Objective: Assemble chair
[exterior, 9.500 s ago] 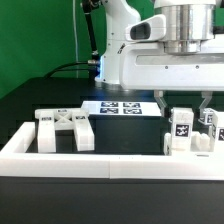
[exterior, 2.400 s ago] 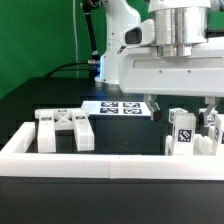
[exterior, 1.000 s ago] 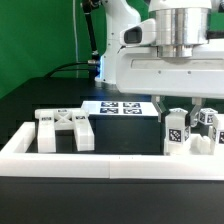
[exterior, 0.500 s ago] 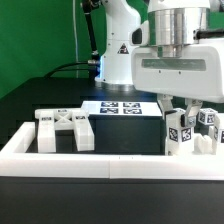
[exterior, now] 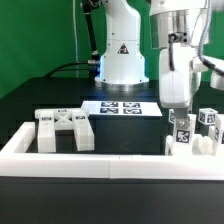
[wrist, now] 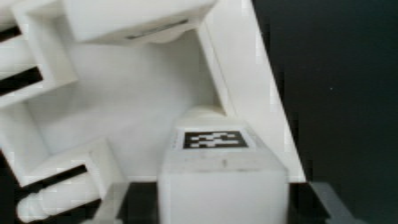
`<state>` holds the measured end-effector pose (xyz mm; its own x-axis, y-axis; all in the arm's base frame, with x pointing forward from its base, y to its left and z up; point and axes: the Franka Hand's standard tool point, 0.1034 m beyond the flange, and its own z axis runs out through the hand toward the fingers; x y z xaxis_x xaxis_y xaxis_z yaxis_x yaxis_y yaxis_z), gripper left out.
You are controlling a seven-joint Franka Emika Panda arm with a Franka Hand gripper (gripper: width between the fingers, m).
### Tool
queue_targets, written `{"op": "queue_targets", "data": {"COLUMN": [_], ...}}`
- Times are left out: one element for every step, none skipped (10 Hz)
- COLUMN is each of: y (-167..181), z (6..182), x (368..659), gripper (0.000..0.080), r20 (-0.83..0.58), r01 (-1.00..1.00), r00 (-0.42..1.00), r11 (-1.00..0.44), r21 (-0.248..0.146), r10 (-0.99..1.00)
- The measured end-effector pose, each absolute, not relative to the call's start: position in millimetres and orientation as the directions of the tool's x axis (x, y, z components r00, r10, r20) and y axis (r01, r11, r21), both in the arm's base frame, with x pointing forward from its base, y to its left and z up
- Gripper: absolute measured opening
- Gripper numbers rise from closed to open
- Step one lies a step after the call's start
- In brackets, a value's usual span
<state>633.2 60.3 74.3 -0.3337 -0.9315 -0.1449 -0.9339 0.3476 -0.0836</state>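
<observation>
- the end effector [exterior: 180, 111] is clenched on a tagged chair part [exterior: 183, 131], which stands at the exterior view's right, just behind the barrier wall [exterior: 100, 160]. in the wrist view the white body of that part runs straight up between the jaws, its square tag facing the camera.
- a second tagged part [exterior: 210, 118] stands just beside the held one. the x-braced back panel [exterior: 65, 128] lies well apart, toward the exterior view's left, on the bench [exterior: 30, 108].
- risk: the held part is crowded by white neighbours. if the wrist turns or lifts with them this close, a corner could catch and drag them, or tip the second tagged part.
- risk: the grip sits high on a smooth plastic block. a twist against any resistance could let it slip or rotate in the jaws, so it would arrive skewed at its joint.
- risk: the barrier wall is near. a low sideways move could jam the part against it.
- against the picture from half a second ago: the hand then showed its broad face at an angle to the camera; now it shows its narrow side, so the wrist has turned, and more of the robot's base is uncovered behind it.
- the held part's tag now looks slightly tilted and a touch further toward the exterior view's left.
- the back panel and the marker board [exterior: 122, 107] have not moved.
</observation>
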Motion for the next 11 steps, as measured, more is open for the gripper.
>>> {"op": "queue_targets", "data": {"y": [60.2, 61.7, 61.5, 59.7, 60.3, 61.9, 61.8, 60.3, 56.5, 53.2, 51.5], "z": [74.3, 74.2, 74.2, 74.5, 73.6, 75.6, 77.1, 78.5, 79.4, 79.9, 79.6], "x": [633.3, 633.1, 633.1, 632.8, 632.3, 633.6, 635.4, 637.0, 638.2, 639.2, 639.1], "gripper": [0.0296, 0.0296, 0.0469, 0.0585, 0.0638, 0.0646, 0.0649, 0.0649, 0.0649, 0.0649, 0.0649], "r20": [-0.147, -0.151, -0.143, -0.126, -0.105, -0.078, -0.064, -0.036, -0.015, -0.003, 0.005], "r01": [-0.932, -0.923, -0.95, -0.986, -0.991, -0.95, -0.919, -0.842, -0.726, -0.674, -0.631], "r00": [-0.338, -0.362, -0.285, -0.112, 0.063, 0.29, 0.377, 0.526, 0.681, 0.731, 0.769], "r11": [0.352, 0.376, 0.3, 0.126, -0.05, -0.277, -0.365, -0.515, -0.671, -0.723, -0.761], "r21": [-0.083, -0.078, -0.09, -0.106, -0.125, -0.141, -0.151, -0.158, -0.151, -0.152, -0.151], "r10": [-0.929, -0.92, -0.948, -0.986, -0.992, -0.954, -0.924, -0.85, -0.733, -0.682, -0.639]}}
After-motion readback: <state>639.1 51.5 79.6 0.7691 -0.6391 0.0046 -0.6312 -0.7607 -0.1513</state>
